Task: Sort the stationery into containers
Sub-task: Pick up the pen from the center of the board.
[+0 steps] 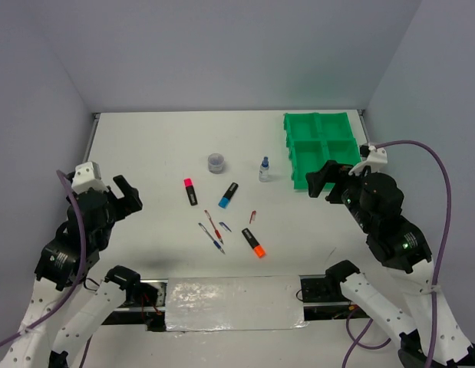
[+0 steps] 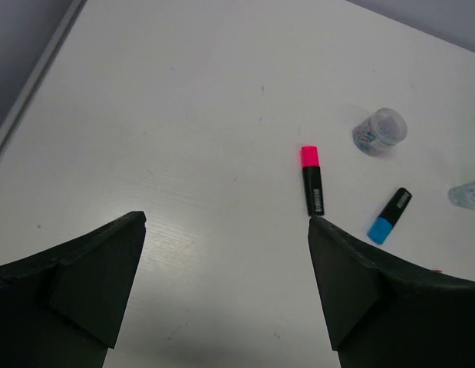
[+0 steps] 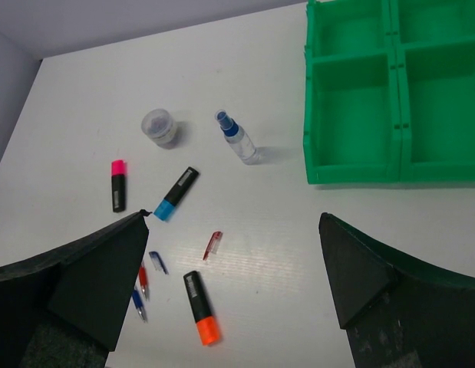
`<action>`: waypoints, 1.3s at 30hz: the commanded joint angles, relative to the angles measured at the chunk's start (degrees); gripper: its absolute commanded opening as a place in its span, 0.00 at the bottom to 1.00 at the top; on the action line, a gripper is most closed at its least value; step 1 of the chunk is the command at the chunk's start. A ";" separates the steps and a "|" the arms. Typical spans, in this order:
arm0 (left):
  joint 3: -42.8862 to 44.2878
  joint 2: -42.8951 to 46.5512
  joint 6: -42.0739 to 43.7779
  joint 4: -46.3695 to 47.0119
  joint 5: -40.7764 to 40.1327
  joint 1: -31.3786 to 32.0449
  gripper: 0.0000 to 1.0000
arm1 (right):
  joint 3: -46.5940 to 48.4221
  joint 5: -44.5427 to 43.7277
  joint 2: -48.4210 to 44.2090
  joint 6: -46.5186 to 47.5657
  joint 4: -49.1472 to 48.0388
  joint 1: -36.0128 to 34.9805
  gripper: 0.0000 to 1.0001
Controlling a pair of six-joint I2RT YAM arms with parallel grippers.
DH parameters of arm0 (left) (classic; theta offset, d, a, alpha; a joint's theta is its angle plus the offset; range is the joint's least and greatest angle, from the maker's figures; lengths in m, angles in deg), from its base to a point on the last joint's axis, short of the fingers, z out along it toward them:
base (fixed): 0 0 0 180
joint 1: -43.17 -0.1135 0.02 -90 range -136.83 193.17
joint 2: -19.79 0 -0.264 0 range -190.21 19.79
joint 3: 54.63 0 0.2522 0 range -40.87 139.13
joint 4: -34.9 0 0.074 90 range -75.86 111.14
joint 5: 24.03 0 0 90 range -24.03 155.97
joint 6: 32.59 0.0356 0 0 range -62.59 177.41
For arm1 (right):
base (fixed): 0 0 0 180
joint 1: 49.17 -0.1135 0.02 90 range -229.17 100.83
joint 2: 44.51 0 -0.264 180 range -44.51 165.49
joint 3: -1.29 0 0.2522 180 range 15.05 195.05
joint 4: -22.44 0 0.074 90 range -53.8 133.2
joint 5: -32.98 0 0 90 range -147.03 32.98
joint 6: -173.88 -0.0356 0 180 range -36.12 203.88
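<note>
We hold the left gripper [image 2: 226, 218] and right gripper [image 3: 234, 216] fully open and empty above the white surface [image 1: 160, 146], seemingly ready to start sorting. The pink highlighter [image 2: 311, 180] lies just ahead of our left gripper; the spray bottle [image 3: 239, 139] and the empty green tray [image 3: 352, 175] lie ahead of our right.

White table [image 1: 145, 146]; plain pale grey-blue walls [image 1: 222, 46] enclose it on three sides.

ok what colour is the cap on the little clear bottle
Blue cap, clearest in the right wrist view.
</note>
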 commanded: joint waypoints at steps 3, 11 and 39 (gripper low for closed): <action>5.21 -7.85 -12.41 -5.24 0.85 -0.03 0.99 | -0.41 0.48 -1.09 0.43 -2.02 -0.31 1.00; -1.65 -20.33 -27.62 2.83 5.68 8.18 0.92 | -4.10 1.44 -1.18 0.16 -3.42 -0.40 1.00; 15.49 -67.10 -39.85 4.15 0.75 26.68 0.80 | -9.47 4.43 -3.82 1.92 -6.94 -0.31 1.00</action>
